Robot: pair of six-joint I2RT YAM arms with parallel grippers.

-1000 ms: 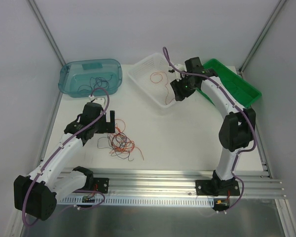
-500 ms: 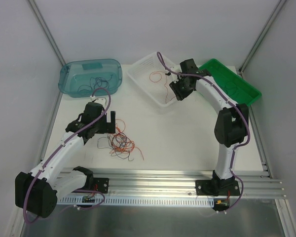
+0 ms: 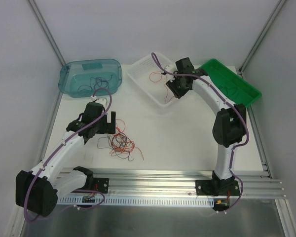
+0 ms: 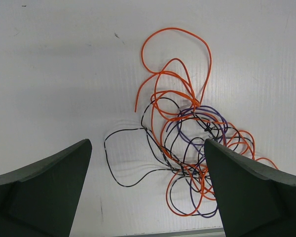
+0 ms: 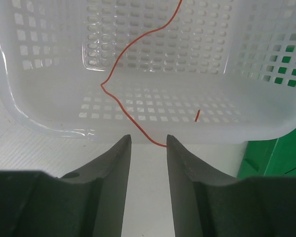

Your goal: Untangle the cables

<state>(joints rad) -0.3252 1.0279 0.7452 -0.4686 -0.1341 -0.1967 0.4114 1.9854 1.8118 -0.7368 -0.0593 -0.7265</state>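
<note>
A tangle of orange, black and purple cables (image 3: 121, 143) lies on the white table in front of the left arm. In the left wrist view the tangle (image 4: 187, 138) spreads between and beyond my fingers. My left gripper (image 3: 110, 123) hovers over it, wide open and empty (image 4: 148, 197). My right gripper (image 3: 176, 92) is at the near rim of the white basket (image 3: 144, 85), jaws apart (image 5: 149, 140). A red cable (image 5: 122, 109) runs from inside the basket (image 5: 49, 126) over its rim and touches my right fingertip (image 5: 170, 143). It is not pinched.
A teal bin (image 3: 69, 74) with thin black cables stands at the back left. A green tray (image 3: 247, 92) with thin cables stands at the back right, beside the basket; it also shows in the right wrist view (image 5: 281, 158). The aluminium rail (image 3: 163, 177) runs along the near edge.
My right arm has moved only slightly, keeping its gripper at the basket's near rim. The left arm has barely moved.
</note>
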